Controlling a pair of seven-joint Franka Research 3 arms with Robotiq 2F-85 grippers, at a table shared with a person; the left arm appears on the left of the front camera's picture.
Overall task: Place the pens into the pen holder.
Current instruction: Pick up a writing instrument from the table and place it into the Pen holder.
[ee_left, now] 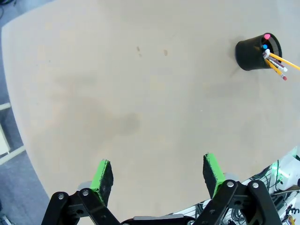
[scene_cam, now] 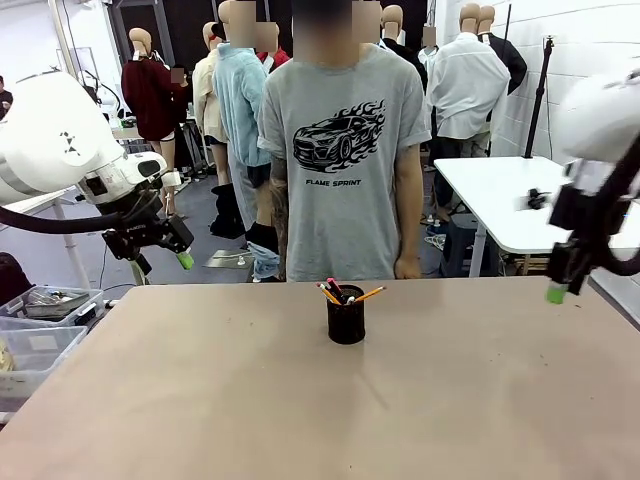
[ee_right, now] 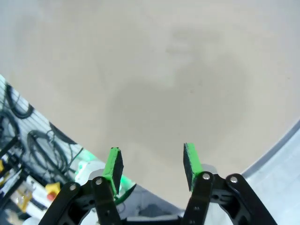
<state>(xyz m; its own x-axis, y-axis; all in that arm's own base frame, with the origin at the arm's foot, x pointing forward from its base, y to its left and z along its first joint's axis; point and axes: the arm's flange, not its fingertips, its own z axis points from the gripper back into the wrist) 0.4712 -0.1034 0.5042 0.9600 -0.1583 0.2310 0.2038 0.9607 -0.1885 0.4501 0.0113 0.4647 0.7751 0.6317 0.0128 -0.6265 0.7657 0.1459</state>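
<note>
- Presently, the pen holder [scene_cam: 346, 315] stands upright near the middle of the bench [scene_cam: 300, 400], on the side toward the person [scene_cam: 345, 160] at the far edge.
- The pens [scene_cam: 340, 293] are inside it, leaning out over the rim: yellow-orange shafts and some pink and blue ends show in my left wrist view. I cannot pick out a silvery-white one with certainty.
- No loose pen is visible on the bench surface in any view; I judge the placing done or nearly so.
- My left hand [ee_left: 158, 176] hangs above the bench's left edge, fingers wide apart and holding nothing. The pen holder [ee_left: 257, 52] sits well apart from it, toward the upper right of that view.
- My right hand [ee_right: 152, 164] hangs above the bench near its right edge, fingers partly apart, nothing between them. Bare bench lies beneath it.
- Handling judgement: the pens look light, stiff and thin, with smooth shafts likely to slip or roll. Any further grip should take a shaft at mid-length, across its width.
- The pen holder looks light and could tip or slide if a leaning pen were nudged; approach from above, clear of the rim.
</note>
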